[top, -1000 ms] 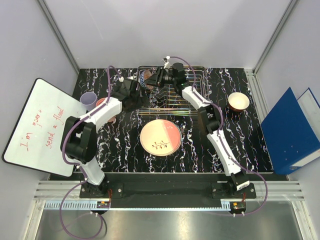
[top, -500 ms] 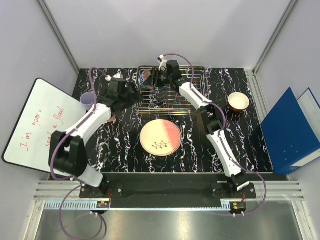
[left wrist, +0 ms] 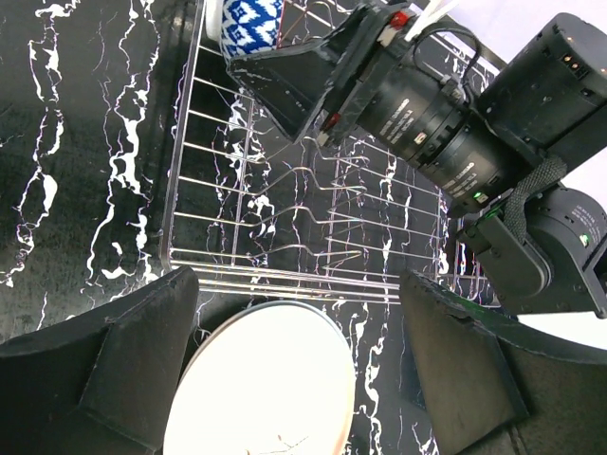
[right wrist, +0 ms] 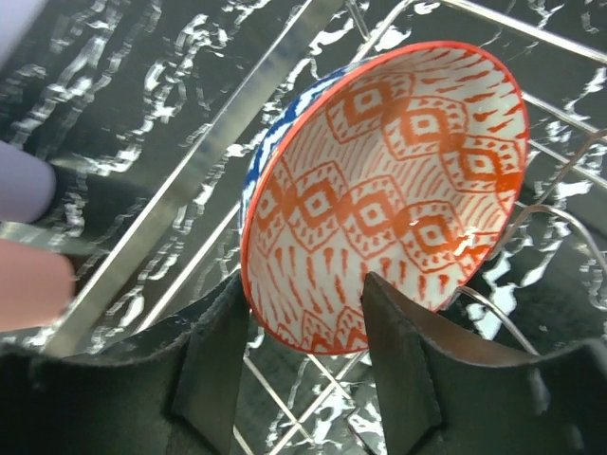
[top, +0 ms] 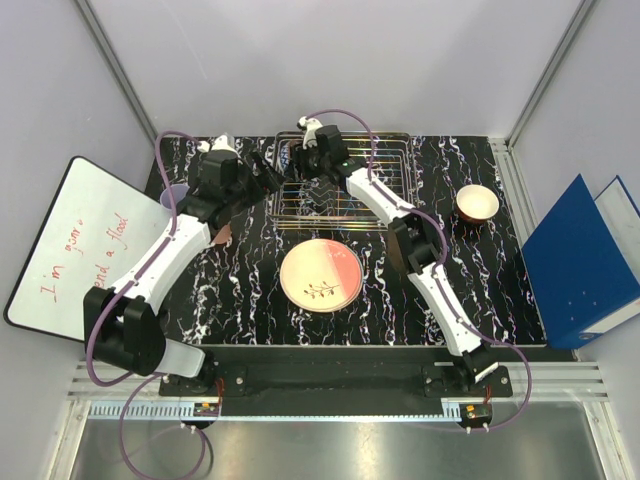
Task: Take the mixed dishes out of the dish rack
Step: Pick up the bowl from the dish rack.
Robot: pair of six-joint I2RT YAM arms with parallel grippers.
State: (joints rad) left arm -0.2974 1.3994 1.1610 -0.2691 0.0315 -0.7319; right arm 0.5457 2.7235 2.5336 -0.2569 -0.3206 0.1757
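A small bowl (right wrist: 389, 190) with a red pattern inside stands on edge in the silver wire dish rack (top: 385, 175) at its back left corner. A blue-and-white pattern shows behind its rim, and the same bowl (left wrist: 251, 24) is seen in the left wrist view. My right gripper (right wrist: 303, 332) is open and straddles the lower rim, one finger outside and one inside. My left gripper (left wrist: 299, 351) hangs wide open and empty above the rack's front left corner. A cream and pink plate (top: 320, 275) with a sprig drawing lies flat on the table in front of the rack.
A lavender cup (top: 172, 197) and a pink cup (top: 220, 233) stand left of the rack, partly under my left arm. A brown bowl (top: 477, 203) sits at the right. A whiteboard (top: 70, 250) leans at the left, and blue binders (top: 580, 260) stand at the right.
My left arm has risen. My right gripper has turned at the bowl's rim, its jaws a little wider.
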